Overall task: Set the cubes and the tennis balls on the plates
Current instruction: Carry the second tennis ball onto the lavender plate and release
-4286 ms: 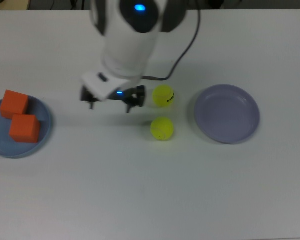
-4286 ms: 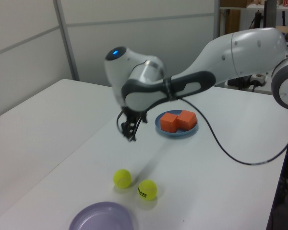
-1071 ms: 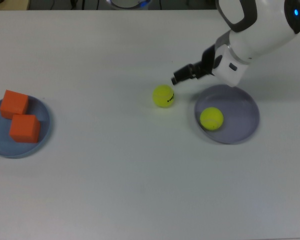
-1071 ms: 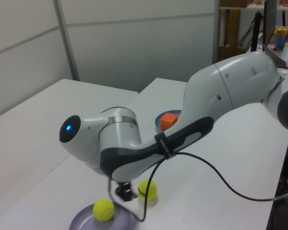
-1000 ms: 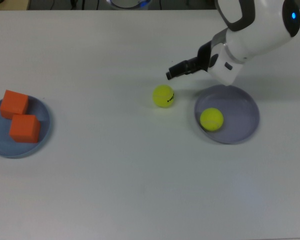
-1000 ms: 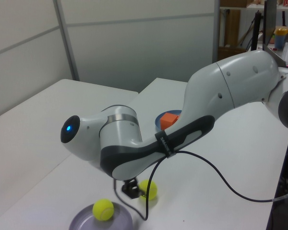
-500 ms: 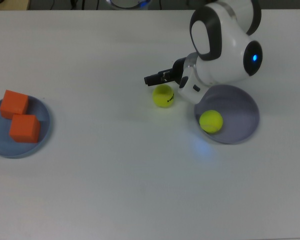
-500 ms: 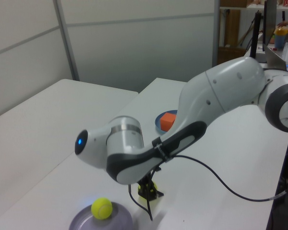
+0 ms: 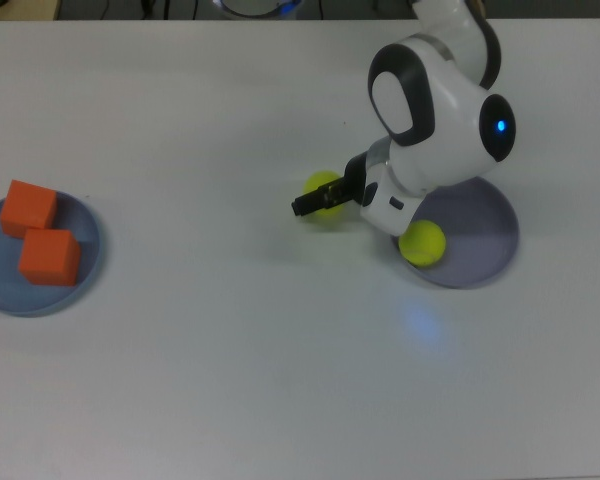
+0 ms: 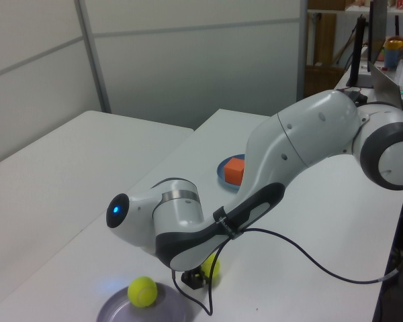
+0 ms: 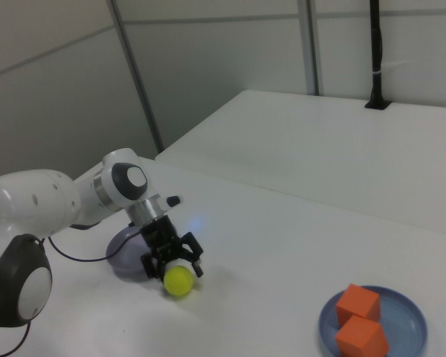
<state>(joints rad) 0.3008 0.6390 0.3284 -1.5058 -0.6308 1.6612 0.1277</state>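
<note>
Both matte orange cubes [image 9: 38,235] lie on the light blue round plastic plate [image 9: 88,262] on the white table, on the top view's left. One fuzzy yellow-green tennis ball [image 9: 422,243] rests on the pale lavender plate [image 9: 490,235]. The other ball [image 11: 180,281] is left on the table beside that plate, the gripper's [image 11: 173,262] fingers spread around it.

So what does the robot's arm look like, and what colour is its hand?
The arm is chunky, rounded and glossy white, with dark grey bands at its joints. A small blue light glows on the round part near the wrist. A thin black cable loops from it over the table. The hand is small and black, with two short fingers.
</note>
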